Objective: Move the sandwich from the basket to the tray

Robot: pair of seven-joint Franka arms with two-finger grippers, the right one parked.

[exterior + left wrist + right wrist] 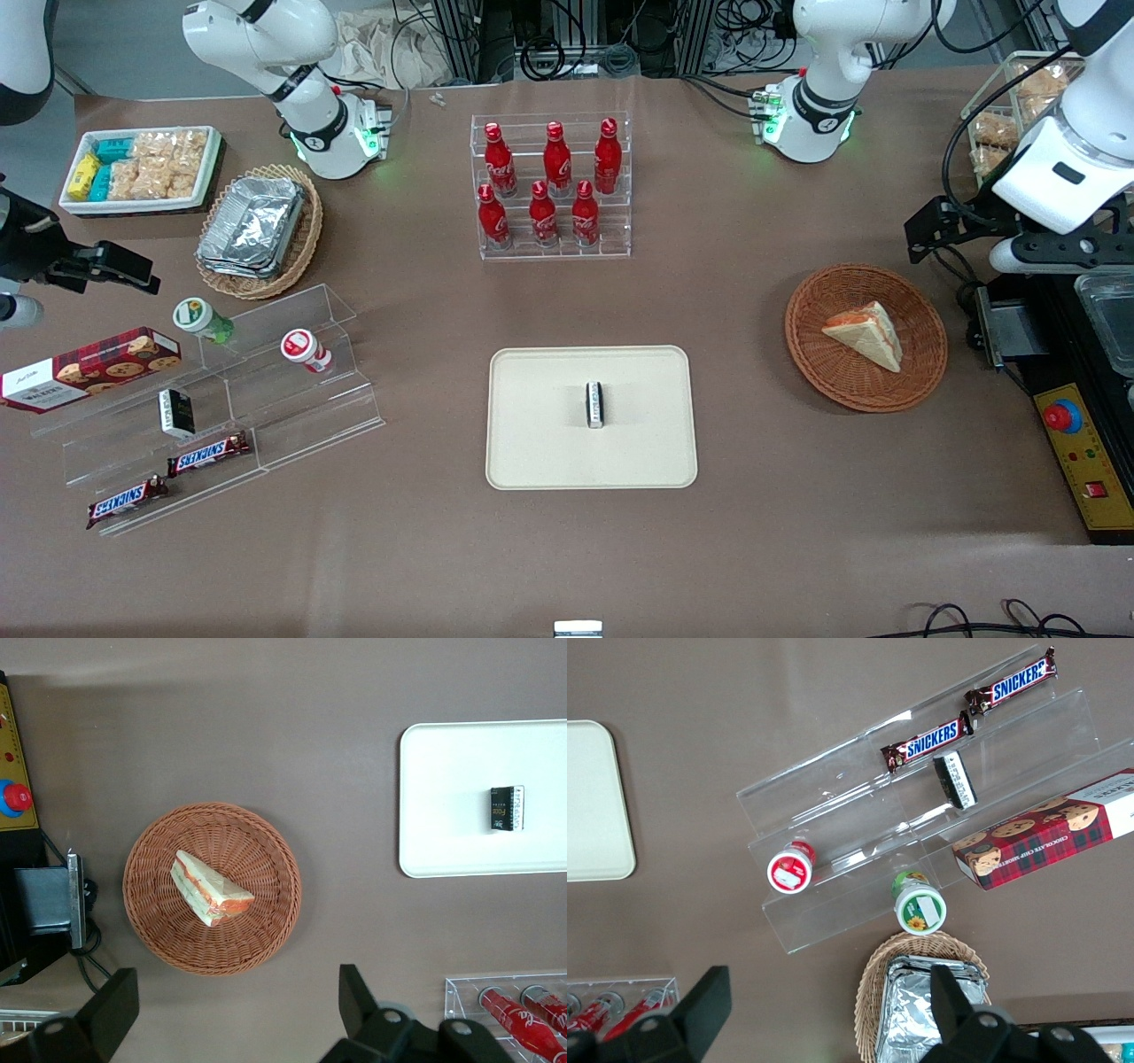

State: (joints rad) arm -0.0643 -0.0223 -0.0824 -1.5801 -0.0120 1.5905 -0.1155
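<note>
The front view looks down steeply on the whole bench from a high, distant spot facing the arms. The left wrist view looks straight down from well above, past the spread fingers of the end effector; directly below it lies the basket, with the tray off to one side. Both also appear in the front view: basket, tray. The right wrist view shares the tray's corner.

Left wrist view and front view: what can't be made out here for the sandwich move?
- Gripper: open above the table beside the basket; front view hides its fingers under the arm.
- Sandwich: underside hidden against the weave.
- Small dark packet on the tray: label too small.
</note>
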